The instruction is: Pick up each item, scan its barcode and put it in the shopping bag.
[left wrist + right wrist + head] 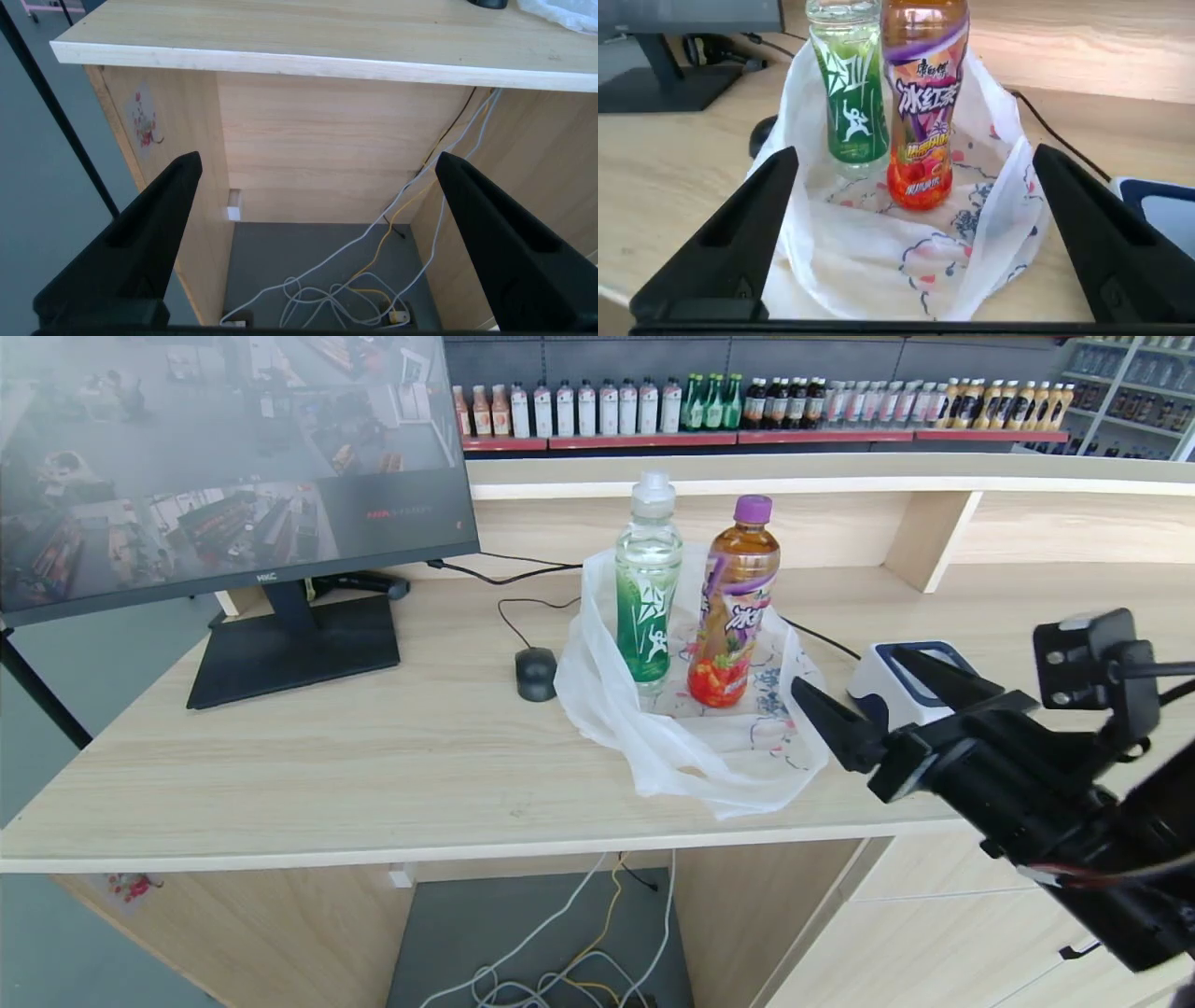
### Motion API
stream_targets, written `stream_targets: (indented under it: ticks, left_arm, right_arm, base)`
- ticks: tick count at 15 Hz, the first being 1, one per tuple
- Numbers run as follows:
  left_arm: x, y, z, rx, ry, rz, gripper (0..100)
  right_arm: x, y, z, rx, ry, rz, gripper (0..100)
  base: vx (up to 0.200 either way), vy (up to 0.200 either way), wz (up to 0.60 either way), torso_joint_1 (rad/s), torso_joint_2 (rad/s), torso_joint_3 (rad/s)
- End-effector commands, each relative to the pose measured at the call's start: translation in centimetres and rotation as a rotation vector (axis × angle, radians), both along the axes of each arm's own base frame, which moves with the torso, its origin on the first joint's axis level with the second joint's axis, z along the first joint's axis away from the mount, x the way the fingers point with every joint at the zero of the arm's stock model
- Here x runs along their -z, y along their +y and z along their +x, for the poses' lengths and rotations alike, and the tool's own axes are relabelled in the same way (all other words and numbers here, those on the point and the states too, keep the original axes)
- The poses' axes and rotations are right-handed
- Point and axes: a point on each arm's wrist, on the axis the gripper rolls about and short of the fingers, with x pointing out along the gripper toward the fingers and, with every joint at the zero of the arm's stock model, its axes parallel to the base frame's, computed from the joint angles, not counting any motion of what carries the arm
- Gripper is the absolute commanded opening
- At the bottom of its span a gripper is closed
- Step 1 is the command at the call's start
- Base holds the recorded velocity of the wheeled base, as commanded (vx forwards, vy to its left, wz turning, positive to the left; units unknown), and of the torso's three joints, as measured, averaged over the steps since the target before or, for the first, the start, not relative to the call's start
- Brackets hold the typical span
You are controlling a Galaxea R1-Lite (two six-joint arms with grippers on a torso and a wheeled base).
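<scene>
Two bottles stand upright inside the opened white shopping bag point(691, 756) on the wooden counter: a clear bottle with a green label point(647, 593) and an orange tea bottle with a purple cap point(735, 607). My right gripper point(845, 667) hovers open and empty just right of the bag, above the counter's front edge. The right wrist view looks at the green bottle point(845, 103), the tea bottle point(923, 112) and the bag point(906, 266) between the open fingers of the right gripper point(915, 154). My left gripper point(318, 163) is open and empty, raised in front of the counter.
A white and blue barcode scanner point(901, 686) sits right of the bag, behind the right gripper. A monitor point(224, 467) on its stand and a black mouse point(536, 672) occupy the counter's left. Cables point(355, 280) hang under the counter point(308, 42). Behind stands a raised ledge point(840, 476).
</scene>
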Motion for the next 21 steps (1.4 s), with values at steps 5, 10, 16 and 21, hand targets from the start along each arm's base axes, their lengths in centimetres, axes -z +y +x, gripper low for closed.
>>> stream_targets:
  ticks: [5,10,16,21]
  left_arm:
    - [0.0,0.0,0.0,0.000,-0.001,0.000,100]
    - [0.0,0.0,0.0,0.000,-0.001,0.000,100]
    - [0.0,0.0,0.0,0.000,-0.001,0.000,100]
    - [0.0,0.0,0.0,0.000,-0.001,0.000,100]
  right_arm:
    - [1.4,-6.3,-11.2,-0.047,0.023,0.104,100]
    - [6.3,-10.9,-18.4,-0.155,0.181,0.014,100]
    - [10.8,-12.9,-21.3,-0.214,0.194,-0.099,100]
    - [10.6,-12.0,-20.6,0.076,0.337,-0.094,100]
  base:
    - [0.000,0.000,0.00,0.000,0.00,0.000]
    - [0.000,0.000,0.00,0.000,0.00,0.000]
    - [0.000,0.000,0.00,0.000,0.00,0.000]
    - [0.000,0.000,0.00,0.000,0.00,0.000]
